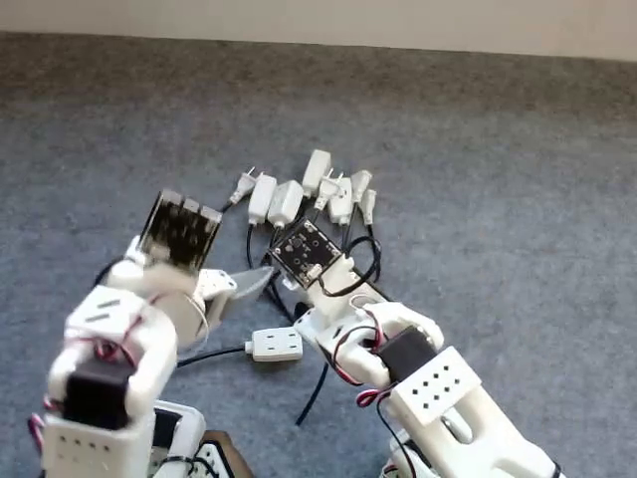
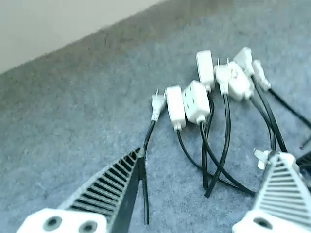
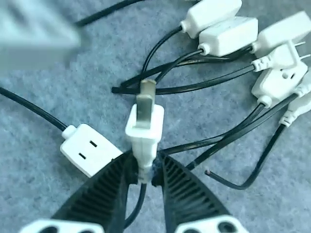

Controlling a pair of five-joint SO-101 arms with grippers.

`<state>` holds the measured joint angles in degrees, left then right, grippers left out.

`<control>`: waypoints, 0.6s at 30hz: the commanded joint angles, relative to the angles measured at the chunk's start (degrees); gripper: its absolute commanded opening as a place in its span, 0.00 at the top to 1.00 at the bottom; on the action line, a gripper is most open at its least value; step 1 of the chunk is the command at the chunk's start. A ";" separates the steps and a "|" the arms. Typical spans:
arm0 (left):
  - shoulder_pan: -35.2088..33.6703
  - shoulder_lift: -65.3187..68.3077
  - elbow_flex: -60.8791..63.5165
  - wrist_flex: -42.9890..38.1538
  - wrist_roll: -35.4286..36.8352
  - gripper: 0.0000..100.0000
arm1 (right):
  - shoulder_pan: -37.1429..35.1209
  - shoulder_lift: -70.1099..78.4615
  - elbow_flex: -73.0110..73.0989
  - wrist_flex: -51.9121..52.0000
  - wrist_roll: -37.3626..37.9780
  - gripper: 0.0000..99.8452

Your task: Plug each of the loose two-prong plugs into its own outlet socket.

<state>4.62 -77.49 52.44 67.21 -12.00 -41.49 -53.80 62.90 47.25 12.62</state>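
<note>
Right gripper (image 3: 143,170): nearest to us, its jaws are clamped on the base of a plug (image 3: 145,127), with the cord passing down between the fingers.
Plug: held above the carpet (image 3: 29,160). We see its long axis in line with the fingers and both prongs pointing away from the gripper, toward the pile (image 1: 286,202).
Socket (image 3: 90,149): lies on the carpet just beside the held plug, its slots showing.
Left gripper (image 2: 199,189): jaws spread wide with nothing between them, above the carpet near the pile.
Pile: we count several loose white plugs and sockets on black cords, lying close together.
</note>
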 commanded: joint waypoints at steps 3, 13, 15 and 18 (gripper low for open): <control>0.48 -14.46 17.89 -6.77 1.41 0.62 | -4.53 0.13 -0.66 -1.54 -1.76 0.99; 0.40 -15.25 26.77 -14.51 2.46 0.62 | -8.04 0.40 -0.66 0.31 -1.58 0.99; 0.13 -15.25 27.21 -15.38 2.46 0.62 | -8.04 0.40 -0.66 0.31 -1.58 0.99; 0.13 -15.69 25.54 -15.30 2.64 0.62 | -7.96 0.48 -0.66 0.31 -1.58 0.99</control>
<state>4.18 -92.44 79.60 53.23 -9.89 -47.74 -53.63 62.90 47.34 11.30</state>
